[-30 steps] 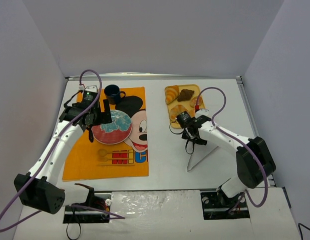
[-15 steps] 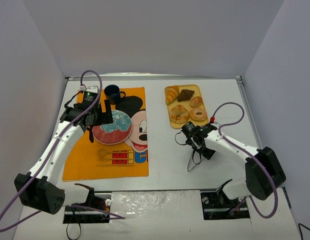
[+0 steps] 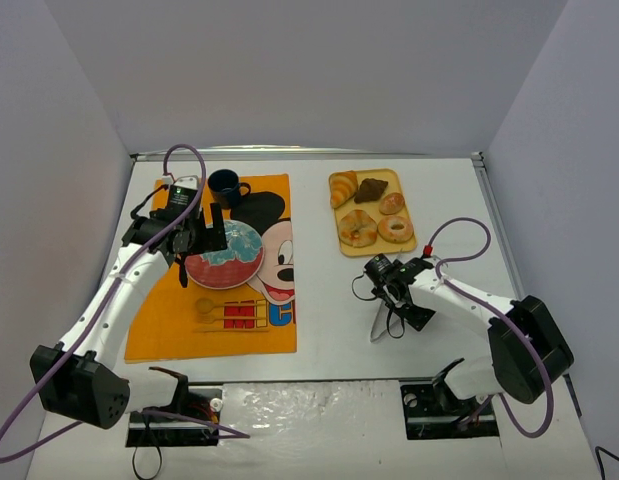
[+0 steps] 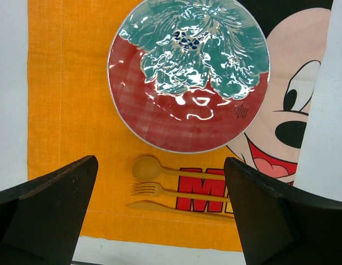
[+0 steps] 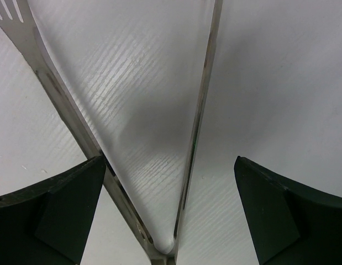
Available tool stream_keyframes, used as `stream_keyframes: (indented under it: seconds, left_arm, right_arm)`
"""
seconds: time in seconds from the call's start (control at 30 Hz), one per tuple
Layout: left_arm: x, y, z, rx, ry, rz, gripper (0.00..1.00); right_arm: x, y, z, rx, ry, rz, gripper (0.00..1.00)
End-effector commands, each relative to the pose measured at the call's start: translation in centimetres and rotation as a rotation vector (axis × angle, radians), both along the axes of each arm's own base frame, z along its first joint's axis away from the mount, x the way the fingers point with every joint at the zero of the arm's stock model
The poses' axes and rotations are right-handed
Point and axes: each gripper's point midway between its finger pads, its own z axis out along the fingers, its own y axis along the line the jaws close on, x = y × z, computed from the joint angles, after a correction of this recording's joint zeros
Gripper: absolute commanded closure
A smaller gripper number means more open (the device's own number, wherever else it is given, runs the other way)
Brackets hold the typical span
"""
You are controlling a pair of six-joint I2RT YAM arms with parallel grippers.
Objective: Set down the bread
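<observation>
The bread, a golden-brown croissant (image 3: 342,188), lies at the back left of a yellow tray (image 3: 397,176) on the right half of the table. A red and teal plate (image 3: 225,256) sits empty on the orange Mickey placemat (image 3: 169,320); the left wrist view shows it too (image 4: 187,77). My left gripper (image 3: 201,245) hovers open and empty by the plate's left edge (image 4: 159,210). My right gripper (image 3: 399,300) is open and straddles metal tongs (image 3: 381,318), its fingers on either side of their hinge end (image 5: 168,210). The tongs (image 5: 201,110) lie flat on the table.
A dark chocolate pastry (image 3: 370,190), one ring-shaped bread and two round buns (image 3: 358,228) share the tray. A blue mug (image 3: 226,185) stands at the placemat's back edge. An orange spoon, fork and knife (image 4: 176,187) lie on the placemat in front of the plate. Grey walls enclose the table.
</observation>
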Motion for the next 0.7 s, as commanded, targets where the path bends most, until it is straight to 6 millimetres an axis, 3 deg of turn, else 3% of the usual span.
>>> stream_keyframes:
  seconds: [0.0, 0.33, 0.67]
  left_arm:
    - [0.8, 0.1, 2.2, -0.018, -0.086, 0.011, 0.03]
    - [1.0, 0.0, 1.6, -0.019, -0.070, 0.008, 0.03]
    - [1.0, 0.1, 1.5, -0.011, -0.067, 0.010, 0.03]
  right_arm:
    - [0.9, 0.5, 0.8, 0.026, -0.062, -0.013, 0.00]
    - [1.6, 1.6, 3.4, 0.090, -0.131, -0.010, 0.00]
    - [1.9, 1.7, 2.5, 0.062, -0.104, -0.009, 0.00]
